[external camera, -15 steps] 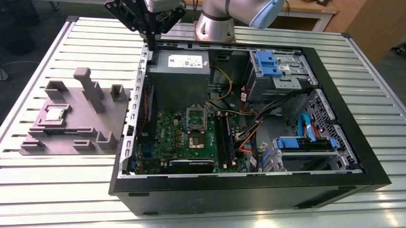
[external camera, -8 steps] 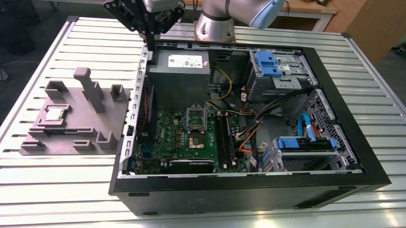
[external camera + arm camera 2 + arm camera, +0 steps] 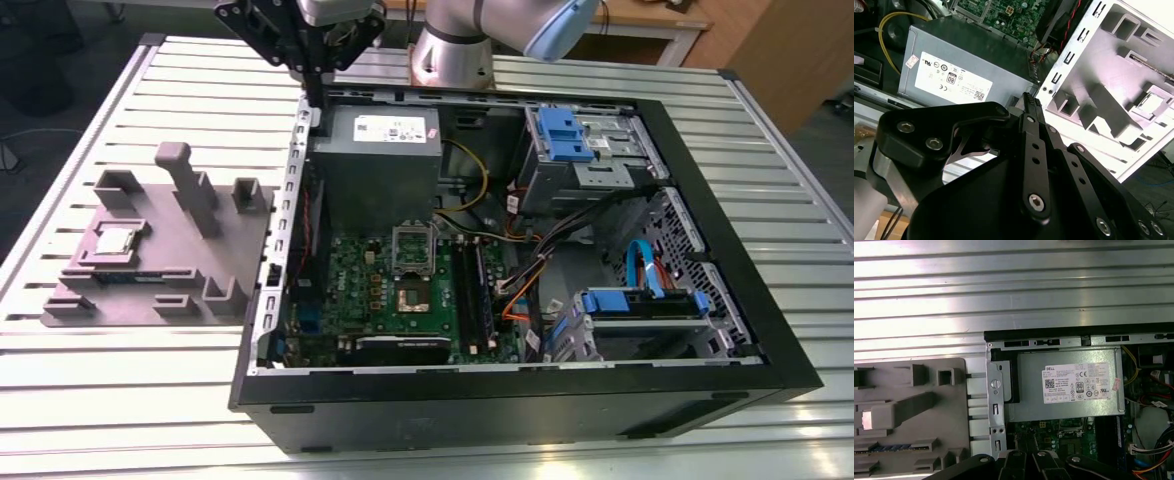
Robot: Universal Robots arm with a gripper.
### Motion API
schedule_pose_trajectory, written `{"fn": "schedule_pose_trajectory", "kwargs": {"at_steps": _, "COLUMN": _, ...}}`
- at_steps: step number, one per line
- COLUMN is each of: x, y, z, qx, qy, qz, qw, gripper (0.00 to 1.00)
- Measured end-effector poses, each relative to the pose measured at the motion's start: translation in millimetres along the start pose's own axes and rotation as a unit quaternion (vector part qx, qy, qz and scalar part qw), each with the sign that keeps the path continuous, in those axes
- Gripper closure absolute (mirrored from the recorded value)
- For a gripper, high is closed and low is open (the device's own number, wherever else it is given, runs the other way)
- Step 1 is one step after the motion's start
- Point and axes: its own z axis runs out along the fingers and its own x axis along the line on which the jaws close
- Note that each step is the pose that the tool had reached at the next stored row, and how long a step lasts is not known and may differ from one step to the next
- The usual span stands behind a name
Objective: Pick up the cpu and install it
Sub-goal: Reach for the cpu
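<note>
Nothing done yet: the cpu (image 3: 115, 240) sits in the grey fixture (image 3: 200, 262) by the table (image 3: 80, 400) edge on the exterior view's left. Your end effector (image 3: 316, 98) hangs closed and empty over the PC case (image 3: 534, 390) corner. The motherboard socket (image 3: 411, 292) looks vacant.

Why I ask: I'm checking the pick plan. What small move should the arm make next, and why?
Probably shift toward the exterior view's left: the gripper hangs over a corner of the case by the power supply, while the cpu lies apart in the grey fixture.
</note>
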Motion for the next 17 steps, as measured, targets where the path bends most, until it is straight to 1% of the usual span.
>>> {"fn": "schedule_pose_trajectory", "kwargs": {"at_steps": 9, "x": 3.0, "y": -0.2, "z": 0.0, "qx": 0.0000, "qy": 0.0000, "qz": 0.000, "qw": 1.00000, "gripper": 0.90}}
{"fn": "schedule_pose_trajectory", "kwargs": {"at_steps": 17, "x": 7.5, "y": -0.6, "z": -0.1, "qx": 0.0000, "qy": 0.0000, "qz": 0.000, "qw": 1.00000, "gripper": 0.90}}
